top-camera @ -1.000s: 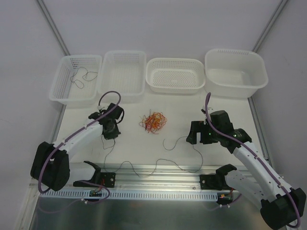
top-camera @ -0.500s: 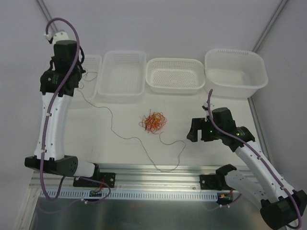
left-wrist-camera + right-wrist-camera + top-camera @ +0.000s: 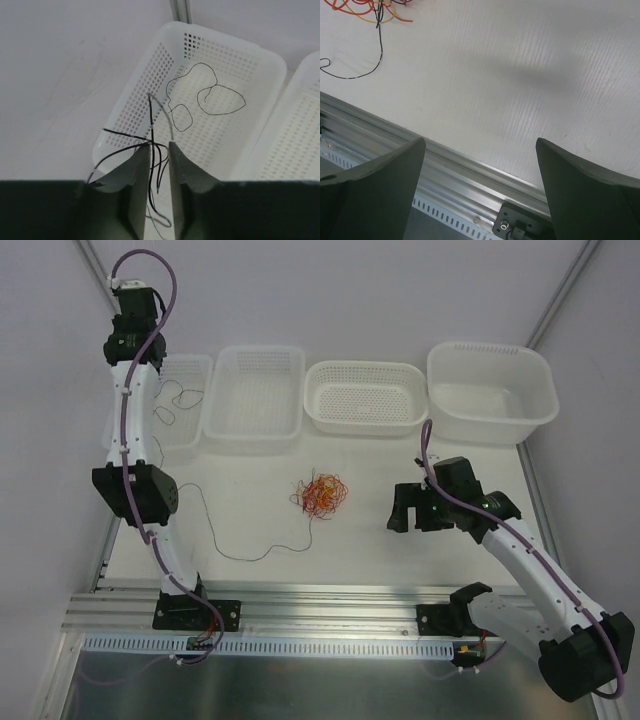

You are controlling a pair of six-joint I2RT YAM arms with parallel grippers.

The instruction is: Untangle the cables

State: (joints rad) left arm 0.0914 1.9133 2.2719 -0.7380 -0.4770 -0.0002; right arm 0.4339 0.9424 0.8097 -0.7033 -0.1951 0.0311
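Left arm up high over the corner basket, with a dark wire in its fingers.

The left gripper [image 3: 160,145] hangs above the basket [image 3: 220,41] in the far left corner of the table [image 3: 400,560]. Its two fingers are only a little apart. The dark wire [image 3: 149,115] runs through that thin gap, and the gap is wider than the wire. From there the wire drops down and trails across the left side of the table to the tangle of cables [image 3: 320,495]. That tangle is orange and red and sits in the middle of the table. Another dark wire [image 3: 220,114] lies in loops on the bottom of the basket. The right gripper [image 3: 480,142] is wide open and holds nothing, low over the table's near edge on the right side.
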